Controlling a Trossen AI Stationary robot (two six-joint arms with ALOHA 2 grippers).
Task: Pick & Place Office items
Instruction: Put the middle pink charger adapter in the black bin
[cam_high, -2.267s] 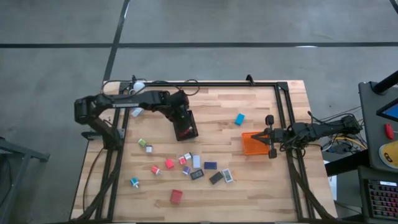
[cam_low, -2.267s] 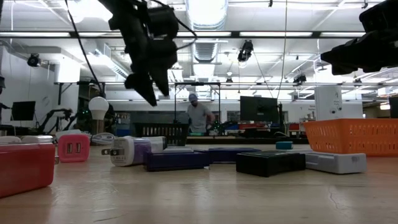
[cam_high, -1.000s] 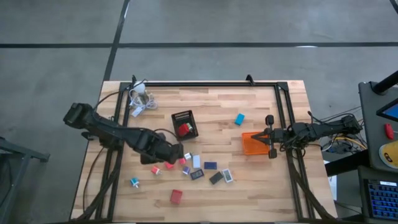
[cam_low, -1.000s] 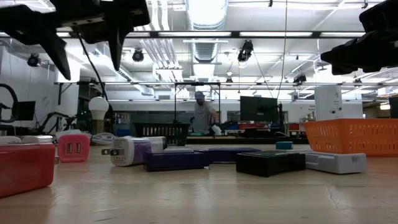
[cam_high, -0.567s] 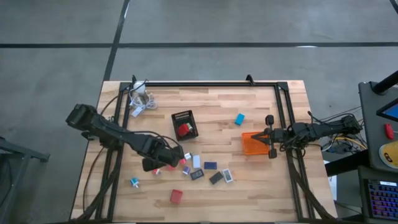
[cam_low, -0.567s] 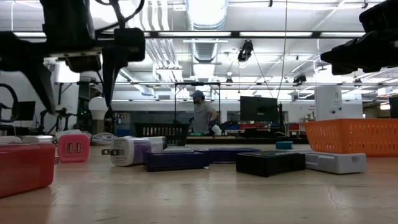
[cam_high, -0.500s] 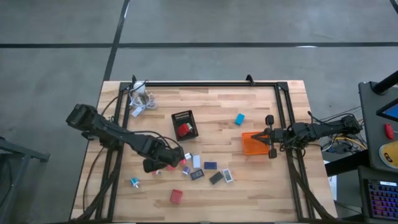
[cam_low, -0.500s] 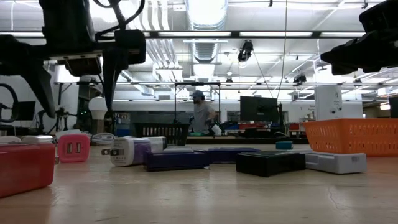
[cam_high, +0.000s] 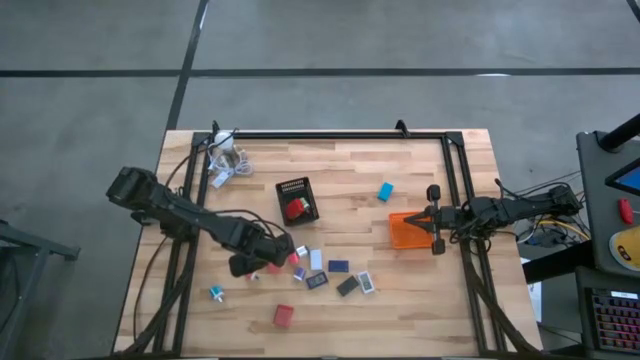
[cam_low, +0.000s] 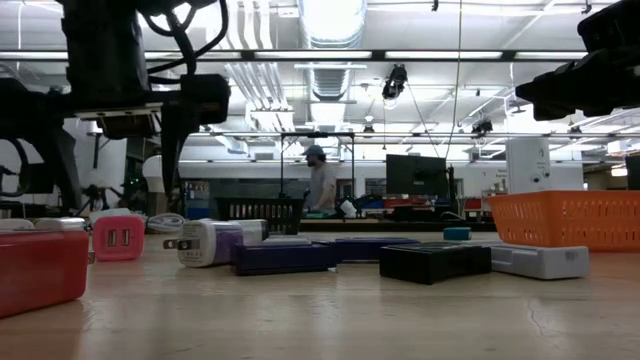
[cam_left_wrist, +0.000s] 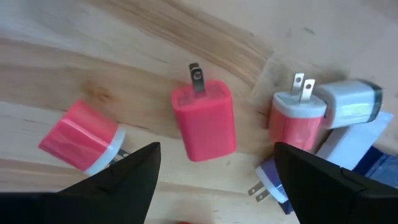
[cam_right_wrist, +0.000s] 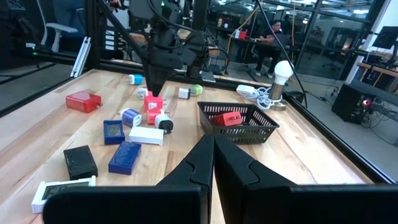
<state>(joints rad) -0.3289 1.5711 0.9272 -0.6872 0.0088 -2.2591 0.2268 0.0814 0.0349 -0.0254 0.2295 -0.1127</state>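
Left gripper (cam_left_wrist: 214, 165) is held open above a red charger (cam_left_wrist: 204, 122) in the item scatter; right gripper (cam_high: 434, 219), shut, waits over the orange tray (cam_high: 405, 231). One red item (cam_high: 295, 209) is seen in the mesh tray (cam_high: 296, 187). Plug prongs are shown by the left wrist view and the low view.

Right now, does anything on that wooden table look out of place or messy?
Yes. Small coloured chargers and blocks lie scattered, some tipped on their sides. Only a red one sits in the black mesh tray; the orange plastic tray looks empty.
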